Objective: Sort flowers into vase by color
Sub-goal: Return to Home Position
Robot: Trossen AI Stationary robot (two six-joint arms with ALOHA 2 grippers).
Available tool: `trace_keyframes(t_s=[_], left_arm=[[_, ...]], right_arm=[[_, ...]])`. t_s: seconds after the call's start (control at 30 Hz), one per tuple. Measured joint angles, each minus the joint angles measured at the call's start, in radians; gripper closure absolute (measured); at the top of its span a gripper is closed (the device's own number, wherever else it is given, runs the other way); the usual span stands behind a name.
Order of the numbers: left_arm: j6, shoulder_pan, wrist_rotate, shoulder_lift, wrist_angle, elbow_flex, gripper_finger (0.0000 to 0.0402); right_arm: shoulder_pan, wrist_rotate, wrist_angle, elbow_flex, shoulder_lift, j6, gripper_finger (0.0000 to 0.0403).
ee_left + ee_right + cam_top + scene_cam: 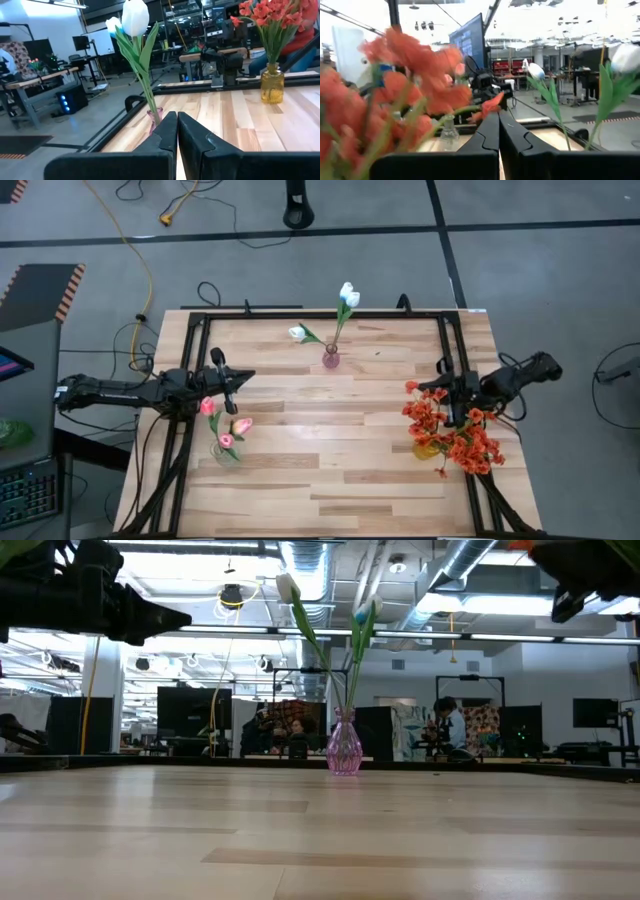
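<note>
orange flowers (455,435) in vase (271,85), l gripper (177,116) closed, r gripper (498,116) closed

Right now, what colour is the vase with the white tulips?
The vase is pinkish-purple see-through glass, clearest in the low view.

can barely see the yellow vase (427,449) from above, buried under orange blooms (455,435); same for the right gripper (456,418), tips lost among them. hard to make out the clear vase (226,454) below the pink tulips (226,425), faint against the table (350,470). in the low view, get only slices of the left arm (90,595) and right arm (590,575), cut by the top edge; cannot tell much of the people (447,725) behind, too small. from the left wrist, see just a sliver of the purple vase (153,117) behind the fingers (165,135), with blooms clipped at the top. from the right wrist, find only blur for the nearby blooms, and lose part of one white tulip (626,57) past the edge
</note>
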Motion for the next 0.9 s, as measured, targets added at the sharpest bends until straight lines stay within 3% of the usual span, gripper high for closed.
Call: trace_keyframes(t_s=[0.37,0.47,0.73,0.9], left_arm=[[-0.001,0.000,0.001,0.000,0.000,0.000,0.0401],[-0.001,0.000,0.002,0.000,0.001,0.000,0.0401],[-0.005,0.000,0.003,0.000,0.001,0.000,0.0401],[-0.015,0.000,0.039,0.000,0.001,0.000,0.0401]], right_arm=[[-0.135,-0.030,0.039,-0.083,0.000,0.074,0.0379],[-0.164,-0.085,0.027,-0.096,0.000,0.077,0.0379],[-0.205,-0.129,-0.159,-0.097,0.001,0.169,0.0378],[-0.227,-0.129,-0.171,-0.095,0.002,0.187,0.0378]])
